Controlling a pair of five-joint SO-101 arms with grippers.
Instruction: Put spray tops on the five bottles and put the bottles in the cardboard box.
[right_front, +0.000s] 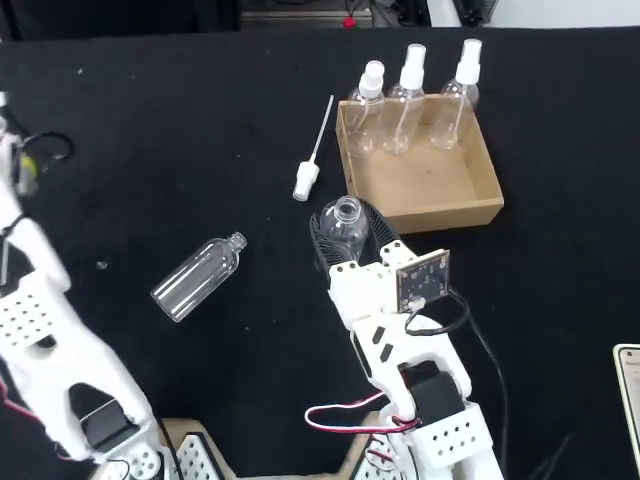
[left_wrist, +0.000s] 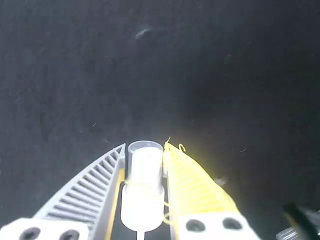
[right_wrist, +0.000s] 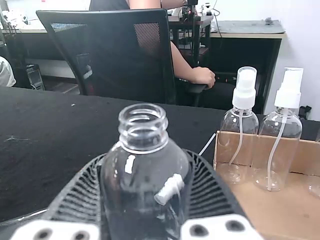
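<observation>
While the right gripper (right_wrist: 148, 159) stands near the middle of the table (right_front: 150, 120) with its black ribbed fingers clamped on an upright bottle (right_wrist: 144, 131), the left gripper (left_wrist: 145, 148) is out at the left side. Its grey and yellow fingers are closed tight on a spray top (left_wrist: 143, 185). The bottle's neck is open and points straight up, so its long axis is vertical. It stands just beside the corner of the cardboard box (right_front: 425, 180) that is nearest to the arms. The held spray top lies along the fingers, between them, and what seems to be its thin tube runs back toward the wrist. The two grippers are well apart. By this judgement, the coming move asks the left arm to let go of the spray top, still out at the left side, and to grip again. Three capped bottles (right_front: 405, 100) stand in the box. A bare bottle (right_front: 200, 275) lies between the arms, and a second spray top (right_front: 307, 178) lies near the right gripper.
</observation>
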